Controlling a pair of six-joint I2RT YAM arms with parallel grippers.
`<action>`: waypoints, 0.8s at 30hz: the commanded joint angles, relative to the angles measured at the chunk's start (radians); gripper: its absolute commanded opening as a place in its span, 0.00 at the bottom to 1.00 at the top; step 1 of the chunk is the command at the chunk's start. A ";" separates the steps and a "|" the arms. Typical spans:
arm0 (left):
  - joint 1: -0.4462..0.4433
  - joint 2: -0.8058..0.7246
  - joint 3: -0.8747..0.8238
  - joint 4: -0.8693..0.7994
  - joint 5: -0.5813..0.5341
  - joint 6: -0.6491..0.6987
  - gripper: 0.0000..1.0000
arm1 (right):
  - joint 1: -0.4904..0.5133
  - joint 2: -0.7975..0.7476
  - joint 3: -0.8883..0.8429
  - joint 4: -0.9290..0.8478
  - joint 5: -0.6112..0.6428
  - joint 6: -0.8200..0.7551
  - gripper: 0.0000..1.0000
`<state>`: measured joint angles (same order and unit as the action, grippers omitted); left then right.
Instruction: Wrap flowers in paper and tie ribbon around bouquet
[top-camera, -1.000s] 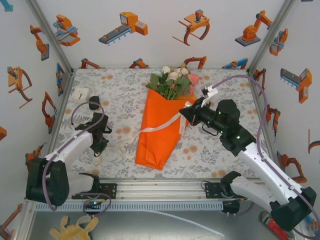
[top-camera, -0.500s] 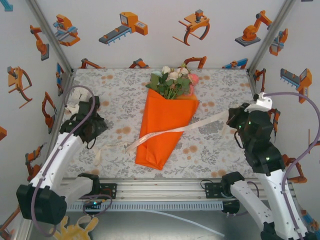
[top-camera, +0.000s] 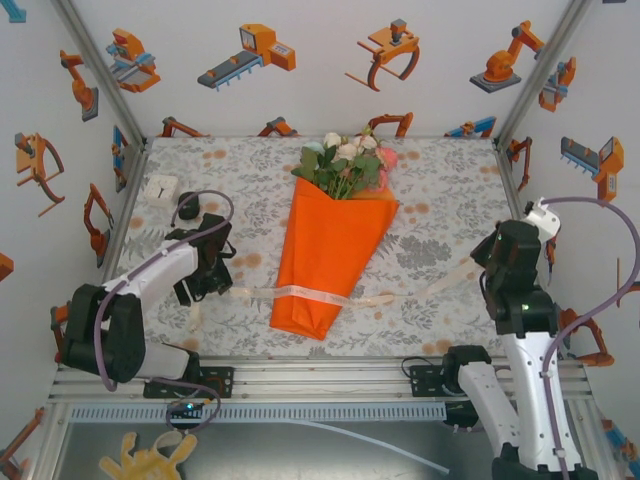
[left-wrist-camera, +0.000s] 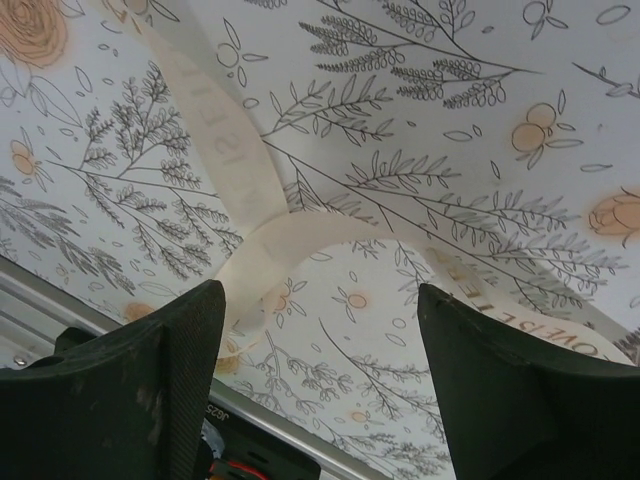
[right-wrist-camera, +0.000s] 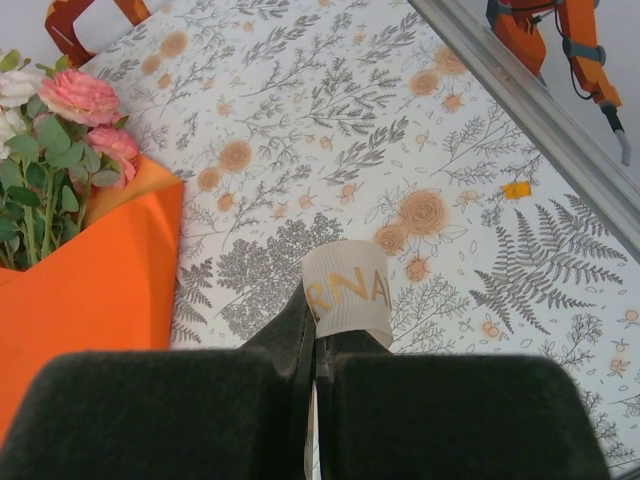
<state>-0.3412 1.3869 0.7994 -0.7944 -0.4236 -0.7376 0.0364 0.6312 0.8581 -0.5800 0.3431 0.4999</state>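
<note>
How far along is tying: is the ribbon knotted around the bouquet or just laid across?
Laid across, unknotted: the ribbon lies flat over the bouquet, one end pinched in the shut right gripper, left gripper open.

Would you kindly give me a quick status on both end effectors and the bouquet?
Left end effector open above ribbon. Right end effector shut on ribbon end. Ribbon lies across bouquet, untied.

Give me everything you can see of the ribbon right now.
The ribbon is a narrow, cream, translucent strip with gold lettering. It lies across the lower cone of the orange bouquet, trailing over the tablecloth on both sides. The right gripper is shut on one end, a stub poking out above the pinch. The other end curls on the cloth under the open left gripper, not gripped.
</note>
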 joint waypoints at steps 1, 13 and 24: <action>0.006 -0.004 -0.015 0.047 -0.020 0.048 0.71 | -0.020 -0.042 -0.004 0.028 0.000 -0.020 0.00; 0.108 0.107 -0.046 0.117 0.146 0.079 0.22 | -0.027 -0.145 -0.015 -0.065 0.087 0.091 0.00; 0.170 -0.208 -0.026 -0.038 -0.137 -0.083 0.00 | -0.027 -0.324 -0.168 -0.131 0.609 0.168 0.00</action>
<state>-0.2096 1.2858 0.7834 -0.7563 -0.4324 -0.7376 0.0151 0.3336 0.7433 -0.6922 0.7166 0.6300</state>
